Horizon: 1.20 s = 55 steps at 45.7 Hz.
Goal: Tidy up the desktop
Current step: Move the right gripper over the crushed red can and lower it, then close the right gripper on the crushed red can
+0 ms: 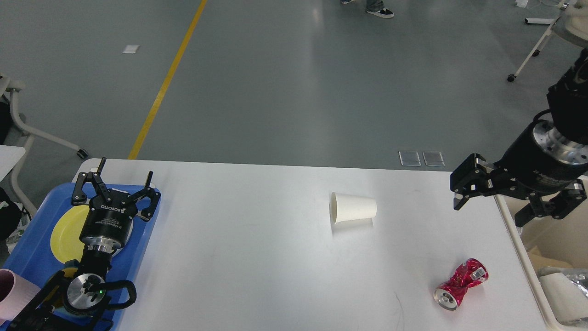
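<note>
The white desktop fills the lower part of the head view. On it a white paper cup lies on its side, mouth to the left. A crushed red can lies near the front right corner. My left gripper is open and empty above the blue tray at the left edge. At the table's right edge my right gripper hangs open and empty, above and to the right of the cup and beyond the can.
A blue tray at the left holds a yellow plate, and a pink cup sits at its near end. A beige bin with crumpled waste stands just off the right edge. Grey floor lies beyond the table.
</note>
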### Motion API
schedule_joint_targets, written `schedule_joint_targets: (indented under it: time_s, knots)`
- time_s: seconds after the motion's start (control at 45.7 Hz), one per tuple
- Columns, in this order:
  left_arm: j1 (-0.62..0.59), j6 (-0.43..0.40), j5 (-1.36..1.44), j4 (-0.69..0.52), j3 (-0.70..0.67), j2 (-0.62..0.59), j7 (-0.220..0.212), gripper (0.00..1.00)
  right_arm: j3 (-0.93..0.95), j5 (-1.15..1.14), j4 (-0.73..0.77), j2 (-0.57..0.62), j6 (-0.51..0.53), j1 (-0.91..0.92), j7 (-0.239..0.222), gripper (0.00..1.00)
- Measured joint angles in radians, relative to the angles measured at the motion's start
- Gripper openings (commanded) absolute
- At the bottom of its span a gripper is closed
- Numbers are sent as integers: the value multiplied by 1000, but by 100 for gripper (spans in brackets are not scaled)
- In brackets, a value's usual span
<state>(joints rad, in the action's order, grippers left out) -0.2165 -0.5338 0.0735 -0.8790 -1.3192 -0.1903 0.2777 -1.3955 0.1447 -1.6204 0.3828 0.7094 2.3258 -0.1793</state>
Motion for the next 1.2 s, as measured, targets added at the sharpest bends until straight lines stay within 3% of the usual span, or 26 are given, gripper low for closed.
schedule_joint_targets:
  time_s: [0.284,0.525,0.788,0.985,1.204]
  knots:
    - [0,0,0,0,0,0,1,96,45,-1,29,81,-271,-293,-1,100]
    - [0,0,0,0,0,0,1,96,235,0,170,142,-501,-696,-1,100]
    - [1,0,0,0,0,0,2,96,429,1,425,137,-525,-1006,0,100]
    - [1,0,0,0,0,0,2,96,454,1,568,89,-536,-1107,0,100]
    - [1,0,0,0,0,0,2,96,469,1,632,57,-541,-1163,-1,100]
